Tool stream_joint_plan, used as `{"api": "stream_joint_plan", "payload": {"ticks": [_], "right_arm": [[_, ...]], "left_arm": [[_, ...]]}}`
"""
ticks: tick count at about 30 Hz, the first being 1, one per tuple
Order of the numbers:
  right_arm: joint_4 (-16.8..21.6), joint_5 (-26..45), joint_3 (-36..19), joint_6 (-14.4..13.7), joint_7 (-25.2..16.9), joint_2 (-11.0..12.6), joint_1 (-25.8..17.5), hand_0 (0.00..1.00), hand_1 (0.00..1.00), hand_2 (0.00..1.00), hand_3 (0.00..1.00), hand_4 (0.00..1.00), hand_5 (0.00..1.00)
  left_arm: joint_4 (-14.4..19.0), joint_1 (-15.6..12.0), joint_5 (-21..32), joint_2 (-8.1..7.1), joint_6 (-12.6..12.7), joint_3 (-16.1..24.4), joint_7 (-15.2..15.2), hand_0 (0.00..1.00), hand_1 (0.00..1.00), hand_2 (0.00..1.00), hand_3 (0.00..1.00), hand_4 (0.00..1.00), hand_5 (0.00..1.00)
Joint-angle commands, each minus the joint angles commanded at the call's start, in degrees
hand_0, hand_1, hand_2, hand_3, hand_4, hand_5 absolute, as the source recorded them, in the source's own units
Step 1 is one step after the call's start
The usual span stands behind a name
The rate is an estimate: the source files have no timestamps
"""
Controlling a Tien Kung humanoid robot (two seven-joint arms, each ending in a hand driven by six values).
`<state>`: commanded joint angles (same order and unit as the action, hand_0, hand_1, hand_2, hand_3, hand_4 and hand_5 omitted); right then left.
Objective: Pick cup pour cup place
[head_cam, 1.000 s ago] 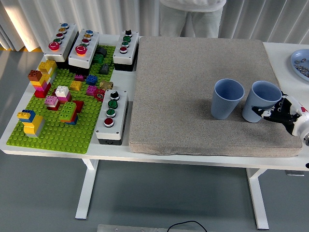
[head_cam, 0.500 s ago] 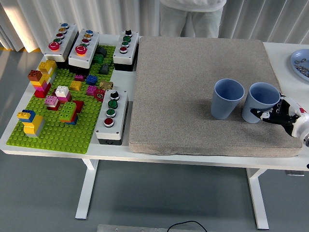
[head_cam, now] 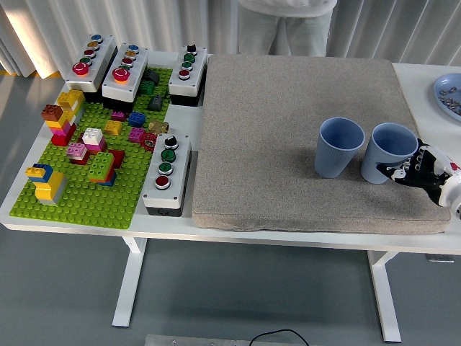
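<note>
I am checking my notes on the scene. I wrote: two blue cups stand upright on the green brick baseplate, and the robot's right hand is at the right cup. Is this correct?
Not quite. The head view shows the left blue cup and the right blue cup upright on the grey mat, not on the green brick baseplate. The right hand is indeed at the right cup.

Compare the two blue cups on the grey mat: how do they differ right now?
The left cup stands free and upright; the right cup has the right hand at its side, fingertips against its wall, and stands upright too. The left cup sits nearer the mat's middle. Both are blue, alike in shape, and stand close together.
</note>
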<state>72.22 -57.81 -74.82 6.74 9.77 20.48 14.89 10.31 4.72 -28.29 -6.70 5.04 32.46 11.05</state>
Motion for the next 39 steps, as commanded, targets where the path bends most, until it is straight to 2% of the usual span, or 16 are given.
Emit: {"api": "stream_joint_plan", "payload": {"ticks": [6,8,14,24,32,39], "right_arm": [[1.02,-0.18,-0.56,0.14,0.19,0.73,-1.46,0.910,0.889,0.998,0.998,0.826,0.213],[1.36,-0.25,-0.97,0.07,0.22,1.03,-1.87,0.911,0.889,0.998,0.998,0.847,0.247],[5.07,-0.32,-3.34,0.20,0.58,3.26,-6.09,0.909,0.889,0.998,0.998,0.849,0.248],[8.41,-0.45,-7.73,0.23,0.90,4.69,-9.87,0.909,0.887,0.997,0.994,0.850,0.249],[9.03,-0.32,-8.57,-0.10,1.11,4.41,-9.16,0.913,0.892,0.996,0.991,0.853,0.255],[8.78,0.90,-9.87,-0.26,1.12,5.68,-5.61,0.913,0.893,0.996,0.990,0.852,0.256]], "left_arm": [[0.00,-0.07,0.21,-0.05,0.01,-0.20,-0.05,0.723,0.769,0.822,0.661,0.507,0.946],[0.00,-0.13,0.09,-0.06,0.02,-0.08,-0.03,0.723,0.770,0.822,0.662,0.507,0.946],[0.00,-0.38,-0.44,-0.15,0.03,0.39,0.04,0.723,0.770,0.822,0.661,0.507,0.946],[0.00,-0.36,-1.17,-0.22,-0.05,1.06,0.11,0.723,0.770,0.822,0.662,0.507,0.946],[0.00,-0.29,-1.19,-0.26,-0.08,1.09,0.18,0.723,0.770,0.822,0.662,0.507,0.946],[0.00,-0.14,-1.67,-0.32,-0.02,1.80,0.25,0.723,0.770,0.822,0.661,0.507,0.946]]}}
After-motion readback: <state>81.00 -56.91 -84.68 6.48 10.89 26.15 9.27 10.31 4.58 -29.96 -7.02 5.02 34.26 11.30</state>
